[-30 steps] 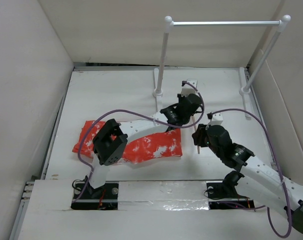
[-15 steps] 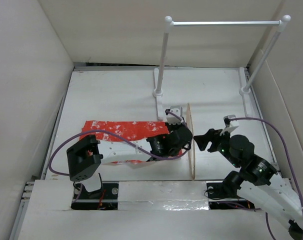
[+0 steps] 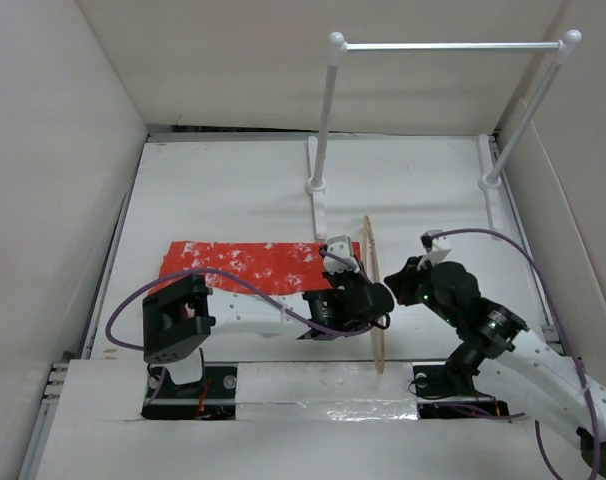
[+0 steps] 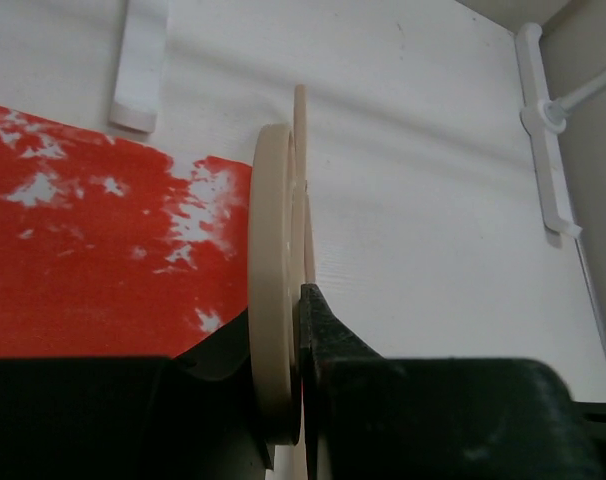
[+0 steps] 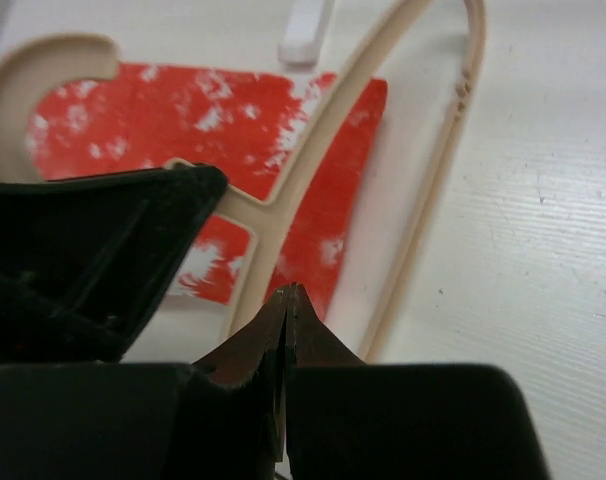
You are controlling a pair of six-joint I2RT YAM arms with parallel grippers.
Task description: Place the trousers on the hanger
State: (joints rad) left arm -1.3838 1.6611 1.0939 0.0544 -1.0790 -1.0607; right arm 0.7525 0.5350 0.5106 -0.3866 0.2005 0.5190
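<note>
Left gripper (image 4: 301, 300): we log it clamped on the hanger (image 4: 273, 250), which stands on edge. Right gripper (image 5: 287, 295): fingers pressed together, tips just beside the hanger's frame. Trousers (image 3: 243, 266): flat on the table (image 3: 233, 190), their right end beside the hanger.

The trousers (image 3: 243, 268) lie flat on the table (image 3: 223, 190), toward its near left corner. The hanger (image 4: 273, 260) stands on edge at their right end, and the rack (image 3: 326, 110) stands behind, by the far edge.

Red/wht-blotched trousers (image 3: 253, 258), beige hanger (image 4: 273, 280)
</note>
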